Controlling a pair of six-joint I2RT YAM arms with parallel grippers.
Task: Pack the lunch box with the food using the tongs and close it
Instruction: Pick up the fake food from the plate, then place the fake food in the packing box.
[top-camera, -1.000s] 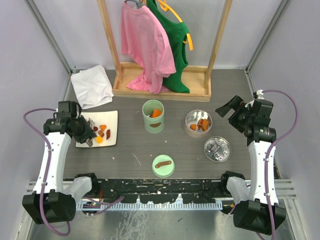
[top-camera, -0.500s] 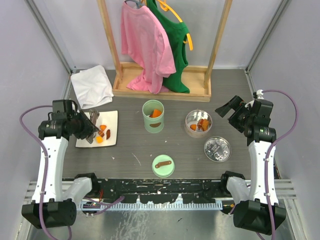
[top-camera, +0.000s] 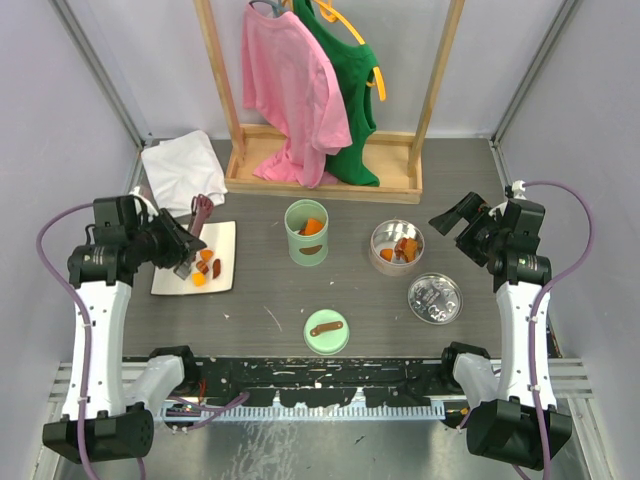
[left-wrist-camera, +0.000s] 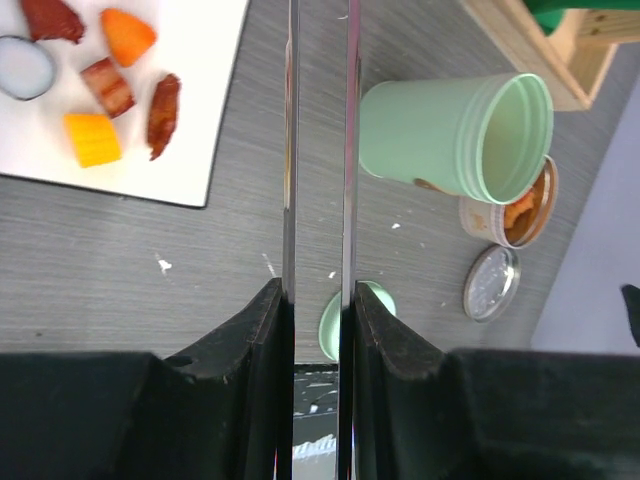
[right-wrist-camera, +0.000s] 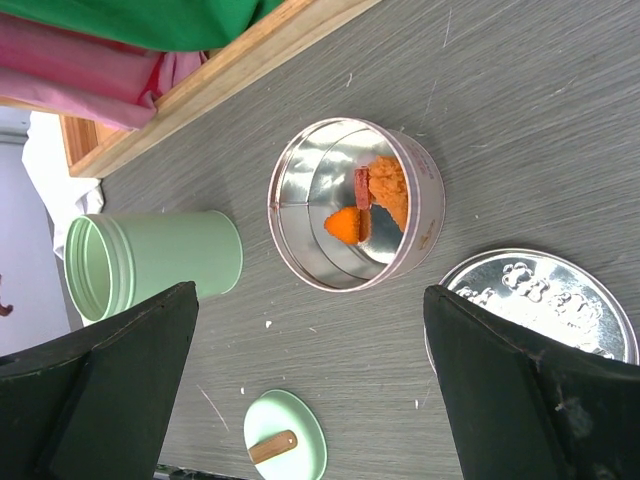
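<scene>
Left claw (left-wrist-camera: 318, 300) clamped on long, thin silver metal tongs (left-wrist-camera: 292, 150), right claw (top-camera: 455, 218) apart: we risk them twisting loose.

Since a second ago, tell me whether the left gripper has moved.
Yes. The left gripper, shut on the tongs, has shifted from the plate's near-left part toward its far edge.
</scene>
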